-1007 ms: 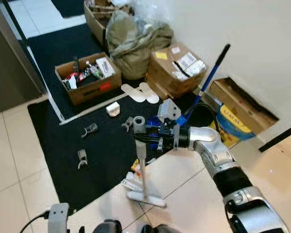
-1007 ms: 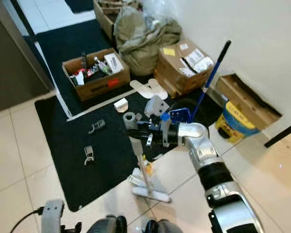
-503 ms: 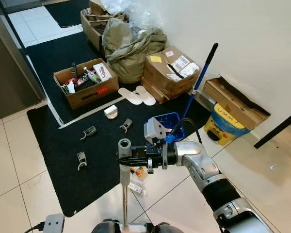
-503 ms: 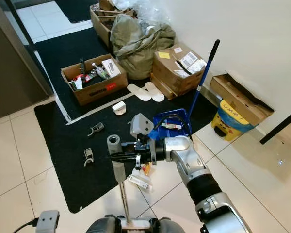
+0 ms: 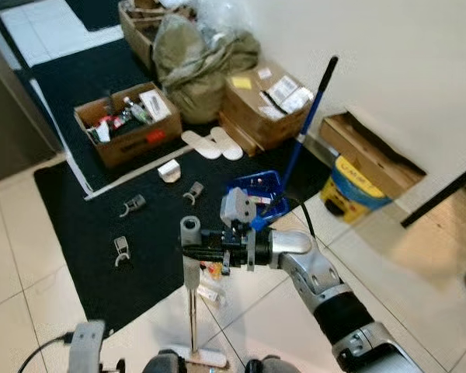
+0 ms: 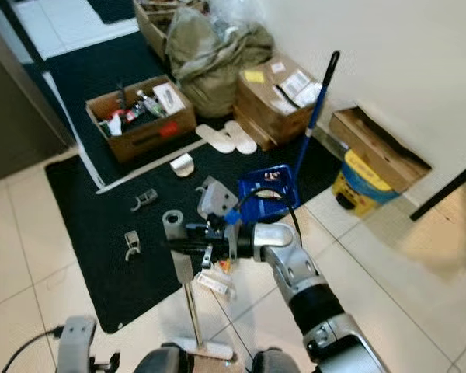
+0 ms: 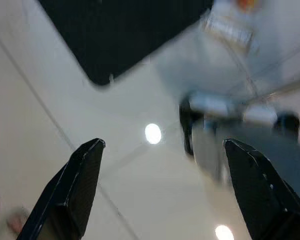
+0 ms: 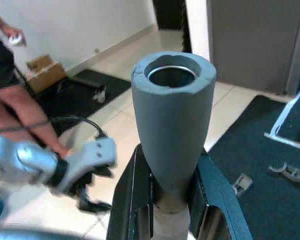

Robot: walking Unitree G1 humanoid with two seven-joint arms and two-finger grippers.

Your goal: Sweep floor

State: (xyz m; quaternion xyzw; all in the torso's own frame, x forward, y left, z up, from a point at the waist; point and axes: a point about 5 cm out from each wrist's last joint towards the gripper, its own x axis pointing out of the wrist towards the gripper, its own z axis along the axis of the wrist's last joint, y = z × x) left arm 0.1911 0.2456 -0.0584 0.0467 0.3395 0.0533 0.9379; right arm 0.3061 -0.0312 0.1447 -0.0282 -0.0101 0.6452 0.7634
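Note:
A sweeper with a thick grey foam grip (image 5: pixel 189 231) stands nearly upright on the tiles, its thin metal pole (image 5: pixel 193 311) running down to a white head (image 5: pixel 203 357) by my feet. My right gripper (image 5: pixel 188 250) is shut on the grip; in the right wrist view the black fingers (image 8: pixel 133 200) clamp it from both sides. Wrappers (image 5: pixel 210 293) and small orange litter (image 5: pixel 210 270) lie at the mat's edge beside the pole. A blue dustpan (image 5: pixel 258 194) with a long blue handle leans by the wall. My left gripper (image 7: pixel 164 145) hangs open over pale tiles.
A black mat (image 5: pixel 78 225) holds grey clips (image 5: pixel 121 249), white slippers (image 5: pixel 205 145) and an open cardboard box (image 5: pixel 116 124). More boxes (image 5: pixel 266 101), an olive bag (image 5: pixel 194 66) and a yellow bucket (image 5: pixel 352 186) line the wall on the right. A person's legs (image 8: pixel 20 100) stand to my left.
My right gripper has drawn the grip left and toward me, so the tilted pole now stands upright with its head by my feet. The head camera has also shifted.

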